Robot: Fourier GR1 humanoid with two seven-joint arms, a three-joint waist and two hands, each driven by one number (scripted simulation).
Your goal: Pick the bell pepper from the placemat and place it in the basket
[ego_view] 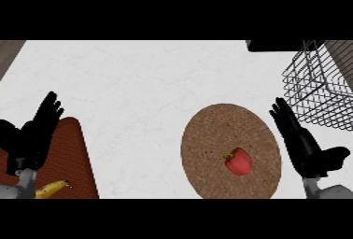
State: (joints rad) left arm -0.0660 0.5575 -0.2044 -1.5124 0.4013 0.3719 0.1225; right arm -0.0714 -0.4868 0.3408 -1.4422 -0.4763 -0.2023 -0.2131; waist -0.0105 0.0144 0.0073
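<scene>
One bell pepper (238, 161) on one placemat (214, 130), one basket (318, 93), each robot hand (303, 142) open

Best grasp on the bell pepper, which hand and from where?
Probably the right hand, open just right of the round placemat. The bell pepper lies on its side, stem toward the upper left, so come from above and the right, and close across its wide red body rather than the stem.

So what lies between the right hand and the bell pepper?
In the head view, only bare cork placemat separates the open right hand from the bell pepper; no other object sits in that stretch.
</scene>
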